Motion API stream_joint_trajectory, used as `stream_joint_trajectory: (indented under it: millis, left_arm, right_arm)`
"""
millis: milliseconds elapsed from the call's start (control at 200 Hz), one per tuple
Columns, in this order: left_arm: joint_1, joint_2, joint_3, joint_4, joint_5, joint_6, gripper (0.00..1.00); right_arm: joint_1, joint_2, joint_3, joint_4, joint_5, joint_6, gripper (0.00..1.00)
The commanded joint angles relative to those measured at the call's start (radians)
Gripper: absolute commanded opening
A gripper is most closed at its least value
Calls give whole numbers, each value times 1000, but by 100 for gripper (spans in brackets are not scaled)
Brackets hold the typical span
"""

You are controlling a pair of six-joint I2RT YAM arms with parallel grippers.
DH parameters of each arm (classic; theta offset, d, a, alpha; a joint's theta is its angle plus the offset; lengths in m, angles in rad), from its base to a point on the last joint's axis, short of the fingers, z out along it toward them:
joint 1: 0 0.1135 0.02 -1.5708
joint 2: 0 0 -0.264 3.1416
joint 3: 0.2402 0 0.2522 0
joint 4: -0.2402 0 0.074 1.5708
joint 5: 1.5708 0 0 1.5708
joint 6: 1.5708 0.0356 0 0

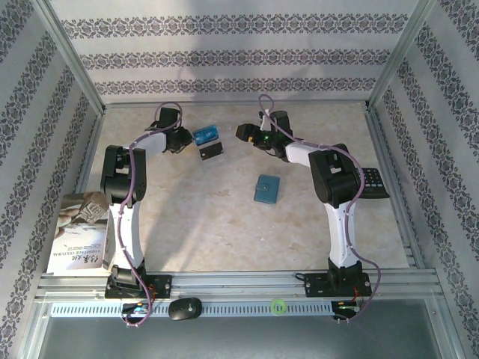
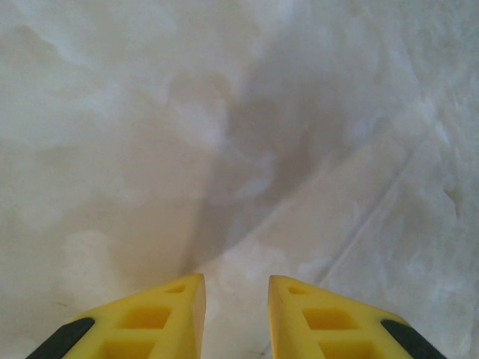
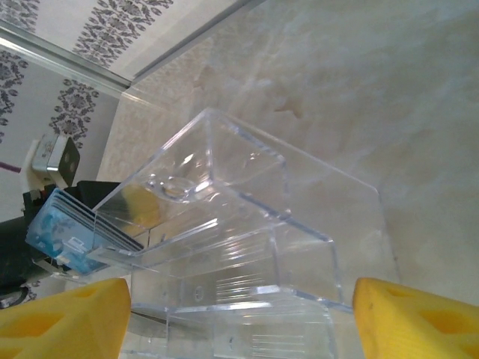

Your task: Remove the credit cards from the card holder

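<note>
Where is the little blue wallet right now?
In the top view, the teal card holder lies flat on the table, a bit right of the middle. The black calculator is farther to its right.

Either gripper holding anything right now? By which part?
Left fingers are apart with nothing between them. Right fingers stand wide on either side of the clear stand; whether they touch it cannot be told.

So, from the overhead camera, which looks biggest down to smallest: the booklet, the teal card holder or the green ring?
1. booklet, clearly the largest
2. card holder
3. green ring, smallest
None of these look close enough in size to doubt.
</note>
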Motion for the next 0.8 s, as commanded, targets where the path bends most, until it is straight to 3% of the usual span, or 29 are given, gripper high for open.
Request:
stream_joint_trajectory:
  millis: [0, 794]
  left_arm:
    - [-28, 34, 10, -36, 6, 30, 29]
    - [-202, -29, -129, 52, 4, -25, 30]
  right_arm:
    - [20, -7, -58, 86, -43, 52, 77]
    - [28, -328, -583, 261, 119, 72, 75]
